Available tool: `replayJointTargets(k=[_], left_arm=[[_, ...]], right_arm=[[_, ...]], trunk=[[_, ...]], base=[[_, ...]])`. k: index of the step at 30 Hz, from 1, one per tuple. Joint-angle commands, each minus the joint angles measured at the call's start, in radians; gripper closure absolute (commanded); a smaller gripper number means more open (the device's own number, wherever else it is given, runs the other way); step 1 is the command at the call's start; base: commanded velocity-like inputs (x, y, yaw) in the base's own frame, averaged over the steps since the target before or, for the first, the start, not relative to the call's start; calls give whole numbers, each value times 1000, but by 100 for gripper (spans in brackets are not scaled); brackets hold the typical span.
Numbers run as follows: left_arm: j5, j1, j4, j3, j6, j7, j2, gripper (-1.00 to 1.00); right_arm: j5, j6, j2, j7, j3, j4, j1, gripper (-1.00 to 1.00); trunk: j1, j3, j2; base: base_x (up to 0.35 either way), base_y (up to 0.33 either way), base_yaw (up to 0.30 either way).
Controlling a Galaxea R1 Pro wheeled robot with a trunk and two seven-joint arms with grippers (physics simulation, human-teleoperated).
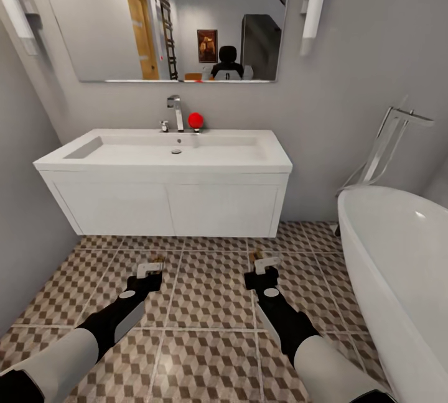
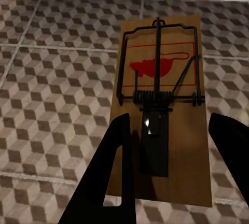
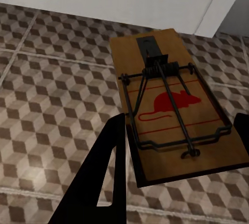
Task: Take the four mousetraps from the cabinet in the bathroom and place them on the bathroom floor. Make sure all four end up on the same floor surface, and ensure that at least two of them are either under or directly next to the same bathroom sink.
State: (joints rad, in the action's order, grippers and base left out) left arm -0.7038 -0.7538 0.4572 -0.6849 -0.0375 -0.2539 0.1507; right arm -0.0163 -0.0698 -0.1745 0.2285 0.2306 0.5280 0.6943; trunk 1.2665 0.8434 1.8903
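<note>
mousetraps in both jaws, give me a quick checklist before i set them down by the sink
1. Left gripper holds a mousetrap between its jaws: ok, the board sits between the dark fingers.
2. Right gripper holds a mousetrap: ok, the board lies between its jaws.
3. Both arms are over the bathroom floor, not the bathtub: ok.
4. Sink close ahead: ok, its vanity hangs just beyond both grippers.
5. Floor below each trap free of other things: ok, cube tiles show under both.
6. Traps low enough to release: cannot tell, the height above the tiles is unclear.
</note>
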Motion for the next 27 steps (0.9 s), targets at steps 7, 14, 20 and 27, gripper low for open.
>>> replayJointTargets(k=[7, 14, 20, 27], left_arm=[[-9, -1, 1, -8, -4, -7, 1, 100], [-9, -1, 1, -8, -4, -7, -3, 100], [-9, -1, 1, -8, -4, -7, -5, 100], [-9, -1, 1, -8, -4, -7, -5, 100]], right_arm=[[-1, -5, 0, 8, 4, 1, 1, 100], [-1, -5, 0, 8, 4, 1, 1, 100], [-1, -5, 0, 8, 4, 1, 1, 100], [-1, -5, 0, 8, 4, 1, 1, 100]], trunk=[[27, 34, 50], [54, 67, 99], [77, 96, 141], [103, 129, 190]], base=[[0, 0, 0], [0, 0, 0], [0, 0, 0], [0, 0, 0]])
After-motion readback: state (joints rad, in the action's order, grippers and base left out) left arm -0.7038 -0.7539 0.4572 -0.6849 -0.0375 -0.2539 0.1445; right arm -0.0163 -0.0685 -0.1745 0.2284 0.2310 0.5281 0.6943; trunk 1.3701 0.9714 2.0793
